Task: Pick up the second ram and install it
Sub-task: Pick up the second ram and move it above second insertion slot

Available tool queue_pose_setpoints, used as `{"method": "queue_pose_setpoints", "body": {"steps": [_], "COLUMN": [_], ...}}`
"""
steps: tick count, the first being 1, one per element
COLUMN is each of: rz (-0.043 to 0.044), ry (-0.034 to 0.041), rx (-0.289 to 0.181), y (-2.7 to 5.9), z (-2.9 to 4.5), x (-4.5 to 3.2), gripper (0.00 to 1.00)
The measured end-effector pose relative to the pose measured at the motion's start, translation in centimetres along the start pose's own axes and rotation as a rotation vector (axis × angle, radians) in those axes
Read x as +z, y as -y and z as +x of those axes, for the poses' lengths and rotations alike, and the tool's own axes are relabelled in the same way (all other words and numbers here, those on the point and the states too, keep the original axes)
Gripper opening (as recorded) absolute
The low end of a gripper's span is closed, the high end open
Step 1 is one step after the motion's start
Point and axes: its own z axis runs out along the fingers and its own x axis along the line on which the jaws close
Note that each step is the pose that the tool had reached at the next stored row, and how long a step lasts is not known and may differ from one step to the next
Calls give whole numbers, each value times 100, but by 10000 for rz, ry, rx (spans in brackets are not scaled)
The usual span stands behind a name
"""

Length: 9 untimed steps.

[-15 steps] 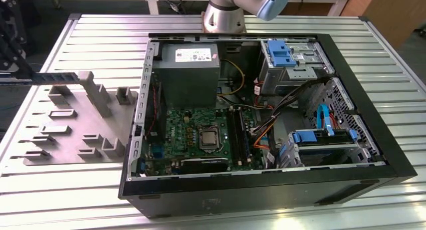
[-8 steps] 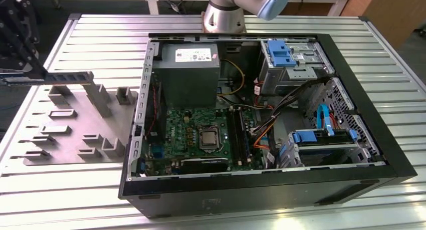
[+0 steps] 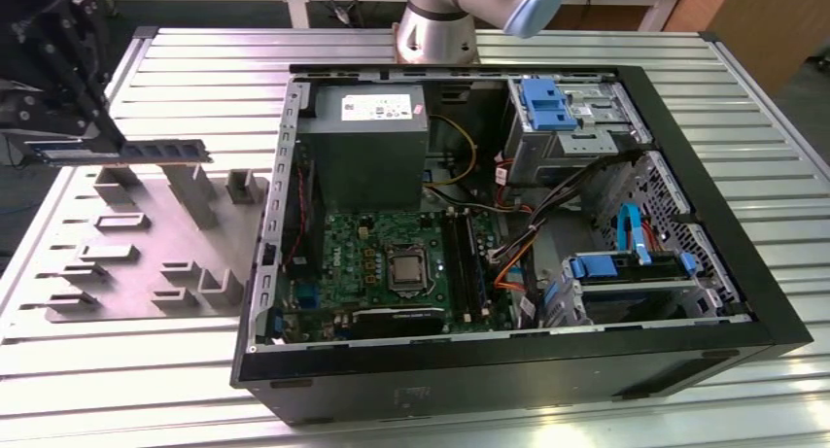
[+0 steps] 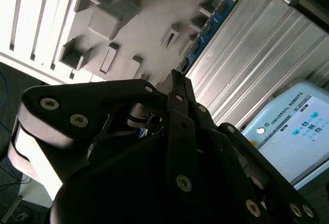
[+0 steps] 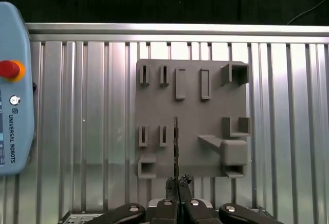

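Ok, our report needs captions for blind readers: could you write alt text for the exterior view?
The tool grips the second ram level above a grey fixture plate, at the exterior view's left of an open computer case showing its green motherboard.

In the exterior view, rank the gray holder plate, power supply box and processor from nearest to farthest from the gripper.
From the gripper holding the second ram:
1. Gray holder plate, just beneath.
2. Power supply box, toward the exterior view's right.
3. Processor, mid-motherboard.
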Motion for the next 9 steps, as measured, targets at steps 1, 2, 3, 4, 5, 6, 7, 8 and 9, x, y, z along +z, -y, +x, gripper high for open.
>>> {"method": "queue_pose_setpoints", "body": {"steps": [1, 2, 3, 4, 5, 6, 7, 8, 9], "rz": [0, -1, 0, 0, 0, 0, 0, -1, -1], "ry": [0, -1, 0, 0, 0, 0, 0, -1, -1], "rx": [0, 0, 0, 0, 0, 0, 0, 0, 0], "y": [31, 62, 92, 126, 157, 188, 218, 252, 281], "z": [-1, -1, -2, -3, -4, -5, -5, -6, -7], "x": [-1, -4, -5, -6, -8, -9, -11, -13, -14], "gripper": [11, 11, 11, 11, 11, 11, 11, 11, 11]}}
